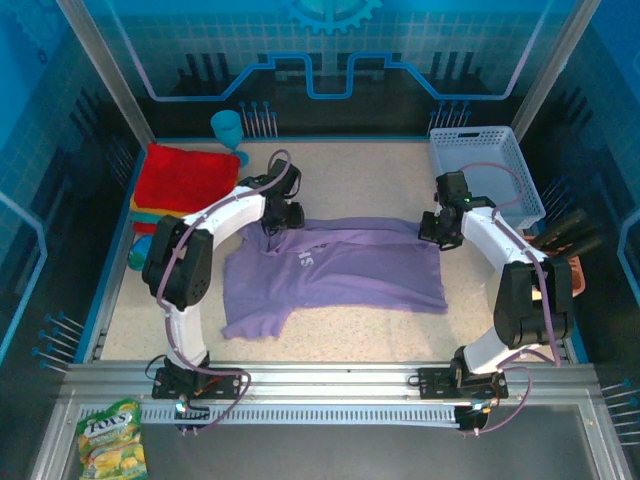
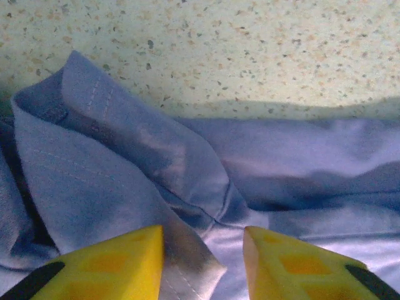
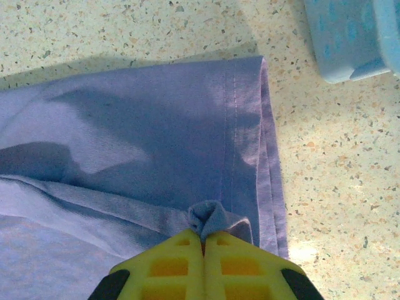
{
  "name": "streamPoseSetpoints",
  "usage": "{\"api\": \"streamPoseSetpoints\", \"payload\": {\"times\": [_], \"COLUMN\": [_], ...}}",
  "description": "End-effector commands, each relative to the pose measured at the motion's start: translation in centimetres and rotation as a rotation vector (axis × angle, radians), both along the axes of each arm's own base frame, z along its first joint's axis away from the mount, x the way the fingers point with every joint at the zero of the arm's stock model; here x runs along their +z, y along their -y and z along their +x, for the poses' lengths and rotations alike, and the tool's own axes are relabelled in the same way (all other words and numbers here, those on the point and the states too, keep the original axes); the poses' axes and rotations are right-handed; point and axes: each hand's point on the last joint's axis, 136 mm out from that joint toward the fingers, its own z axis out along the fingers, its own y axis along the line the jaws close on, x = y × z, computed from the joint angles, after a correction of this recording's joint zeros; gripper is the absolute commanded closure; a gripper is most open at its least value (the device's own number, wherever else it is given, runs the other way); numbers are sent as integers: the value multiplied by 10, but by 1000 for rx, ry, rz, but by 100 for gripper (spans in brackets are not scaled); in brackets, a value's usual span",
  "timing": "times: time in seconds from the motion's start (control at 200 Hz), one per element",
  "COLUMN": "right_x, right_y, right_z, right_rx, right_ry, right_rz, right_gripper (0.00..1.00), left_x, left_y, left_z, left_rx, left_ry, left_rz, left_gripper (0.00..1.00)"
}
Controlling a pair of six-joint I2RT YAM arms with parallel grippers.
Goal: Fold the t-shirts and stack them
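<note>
Two grippers work one purple shirt [image 1: 340, 265], which lies spread and rumpled mid-table [image 1: 400, 160], its far edge running between them. Right gripper [image 3: 203, 240]: jaws closed tight on a small pinch of the shirt just inside the hem at its far right corner. Left gripper [image 2: 203, 247]: yellow fingers [image 2: 125, 262] apart, straddling a raised fold at the bunched far left end near the sleeve, no pinch made yet. The step in hand looks like taking the far edge at both ends for a fold toward the near side. To do it well, the left jaws should likely seat deep on that fold and shut fully before any lift. Both ends should then rise together and level, with the edge kept taut so the crease runs straight, and the loose sleeve needs watching, since it may drag under. Count: one unfolded purple shirt. One folded pile at far left, with a red shirt [image 1: 185, 172] on top, a yellow-orange one [image 1: 143, 207] below, and a sliver of teal beneath that, hard to make out. One pale blue basket [image 1: 470, 133] far right. Two cups, one teal and one blue. One snack bag [image 1: 112, 440] off the near left edge.
</note>
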Motion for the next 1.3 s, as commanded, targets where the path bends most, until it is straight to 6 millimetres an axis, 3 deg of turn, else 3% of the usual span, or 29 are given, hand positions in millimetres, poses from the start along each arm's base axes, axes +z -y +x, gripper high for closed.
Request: {"api": "streamPoseSetpoints", "payload": {"times": [0.0,0.085,0.165,0.255,0.34,0.42,0.505,0.64,0.745,0.83,0.945,1.061,1.211,1.296], "right_x": [10,11,14,17,20,21,20,19,17,14,14,16,18,17], "right_y": [3,4,4,7,9,10,11,14,15,15,14,13,13,11], "right_z": [0,1,3,4,4,3,1,-4,-7,-8,-9,-9,-10,-11], "right_rx": [-5,-8,-13,-20,-26,-28,-32,-42,-49,-48,-49,-49,-45,-42], "right_ry": [23,29,38,49,58,62,56,57,56,47,45,52,53,50], "right_rz": [9,11,12,9,10,13,15,15,19,26,38,45,40,52], "right_gripper": [100,100,100,100,100,100,100,100,100,100,100,100,100,100], "left_x": [0,14,39,77,111,128,125,99,73,56,36,31,47,52], "left_y": [-8,-7,-2,3,4,4,-6,-26,-43,-45,-51,-70,-60,-44], "left_z": [1,11,22,28,19,-5,-39,-96,-132,-150,-165,-167,-155,-149], "left_rx": [39,25,-13,-65,-114,-185,-205,-154,-94,-87,-59,40,69,89], "left_ry": [-26,10,69,144,226,291,325,341,335,312,241,208,232,197], "left_rz": [49,57,49,29,5,14,45,12,-22,-60,-61,16,-43,-125], "left_gripper": [75,93,100,100,100,100,100,100,89,78,55,33,34,45]}}
